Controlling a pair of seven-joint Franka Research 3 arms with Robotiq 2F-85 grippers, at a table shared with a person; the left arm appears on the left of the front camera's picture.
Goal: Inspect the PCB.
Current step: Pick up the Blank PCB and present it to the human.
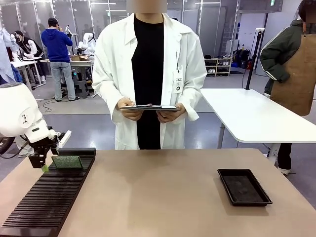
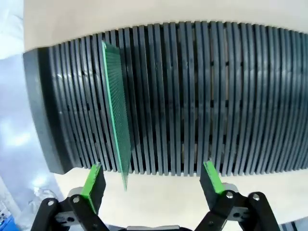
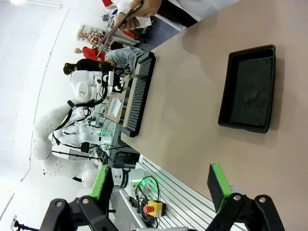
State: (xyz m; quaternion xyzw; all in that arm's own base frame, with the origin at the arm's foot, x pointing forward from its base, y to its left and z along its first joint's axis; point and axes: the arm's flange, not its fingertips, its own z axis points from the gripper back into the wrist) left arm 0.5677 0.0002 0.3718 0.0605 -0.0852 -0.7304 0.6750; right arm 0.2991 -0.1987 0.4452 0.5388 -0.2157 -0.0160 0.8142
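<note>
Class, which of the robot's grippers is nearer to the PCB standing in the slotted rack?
Left. The left gripper is open right at the PCB's edge, over the rack. The right gripper, also open, hangs across the table near the black tray.

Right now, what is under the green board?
The green board stands on edge in a slot of the black slotted rack, which lies on the table. Its lower edge sits inside the slot, so that part is hidden.

White, rounded left arm [image 1: 17, 116] with dark marking; black left tool [image 2: 151, 168] and right tool [image 3: 160, 171], green pads [image 2: 92, 177], round pivot bolts. Person [image 1: 148, 74] in white lab coat [image 1: 111, 64], black top, chest badge [image 1: 177, 81].
</note>
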